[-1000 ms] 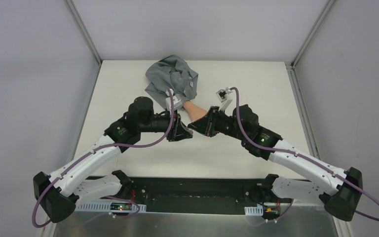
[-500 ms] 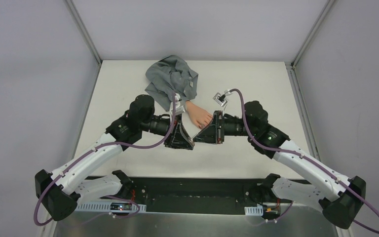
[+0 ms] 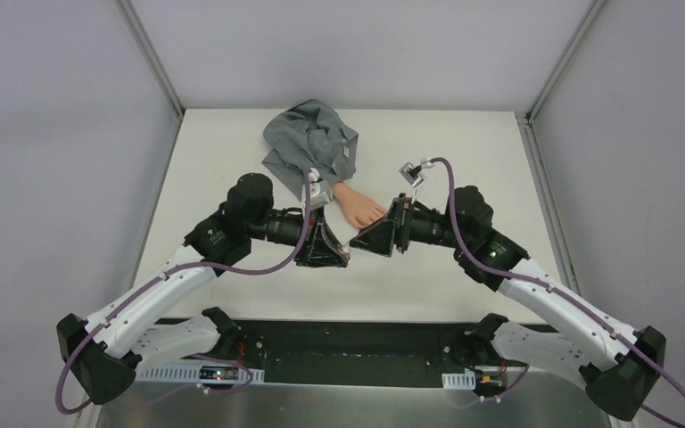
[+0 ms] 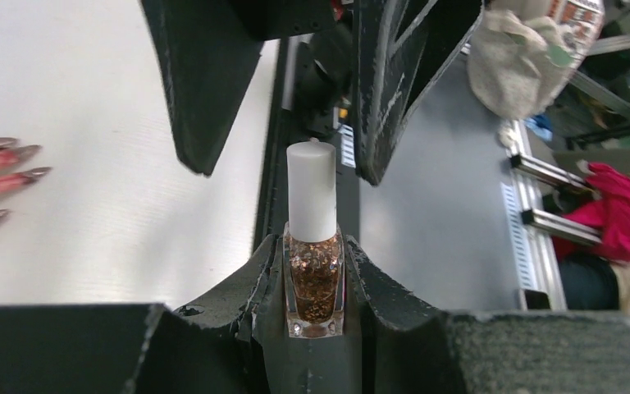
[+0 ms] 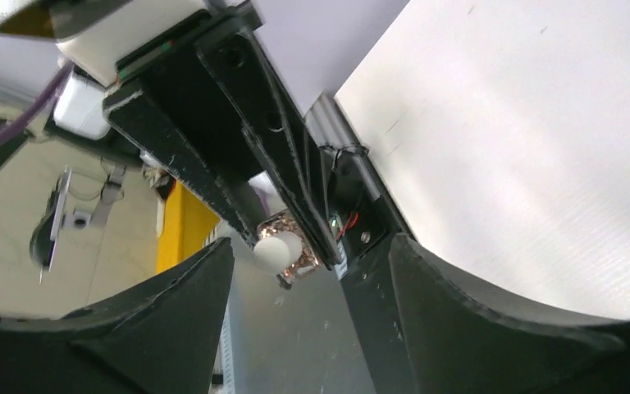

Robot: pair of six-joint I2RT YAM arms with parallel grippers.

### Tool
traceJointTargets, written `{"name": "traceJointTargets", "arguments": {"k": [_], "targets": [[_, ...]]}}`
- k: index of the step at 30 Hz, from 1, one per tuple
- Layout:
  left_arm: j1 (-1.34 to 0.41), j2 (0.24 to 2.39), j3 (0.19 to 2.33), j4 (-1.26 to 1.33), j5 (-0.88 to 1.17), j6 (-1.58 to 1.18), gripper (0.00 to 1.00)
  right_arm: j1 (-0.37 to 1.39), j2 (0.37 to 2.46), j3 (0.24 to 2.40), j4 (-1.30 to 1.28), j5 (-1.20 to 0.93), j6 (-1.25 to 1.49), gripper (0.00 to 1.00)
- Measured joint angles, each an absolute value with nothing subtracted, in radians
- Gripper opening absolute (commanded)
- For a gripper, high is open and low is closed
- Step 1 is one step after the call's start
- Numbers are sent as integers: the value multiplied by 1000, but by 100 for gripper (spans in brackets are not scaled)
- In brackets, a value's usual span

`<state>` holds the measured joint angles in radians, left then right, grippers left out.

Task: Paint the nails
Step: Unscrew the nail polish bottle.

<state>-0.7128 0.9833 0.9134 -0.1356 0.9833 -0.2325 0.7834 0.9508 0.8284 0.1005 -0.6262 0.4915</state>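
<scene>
Left wrist view, left end effector point(image 4: 315, 261): we see it clenched on the polish bottle point(image 4: 315, 283), with the white cap point(image 4: 312, 189) pointing away from the palm.
Right end effector point(image 5: 312, 267): released; we find its fingers spread, with the cap just ahead of them.
Nails point(image 4: 18, 154): at 9 o'clock in the left wrist view, lying on the surface point(image 4: 90, 98), apart from the bottle.
Fake hand point(image 3: 363, 208): from the top we place it at 12 o'clock of both end effectors, with its grey sleeve point(image 3: 310, 143) beyond.
</scene>
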Motion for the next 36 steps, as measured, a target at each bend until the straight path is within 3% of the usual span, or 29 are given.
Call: {"name": "traceJointTargets", "arguments": {"k": [8,19,28,36], "targets": [[-713,892,875,-135,678,-213,0,820,916,779,172,-306,672,63],[-711,861,838,-146,406,-237,0,1142,1087,850,202,210,680,49],[-706,858,838,-139,356,-248,0,1200,1106,879,184,414,654,58],[-714,858,838,-139,363,-248,0,1198,1086,883,207,487,644,55]]}}
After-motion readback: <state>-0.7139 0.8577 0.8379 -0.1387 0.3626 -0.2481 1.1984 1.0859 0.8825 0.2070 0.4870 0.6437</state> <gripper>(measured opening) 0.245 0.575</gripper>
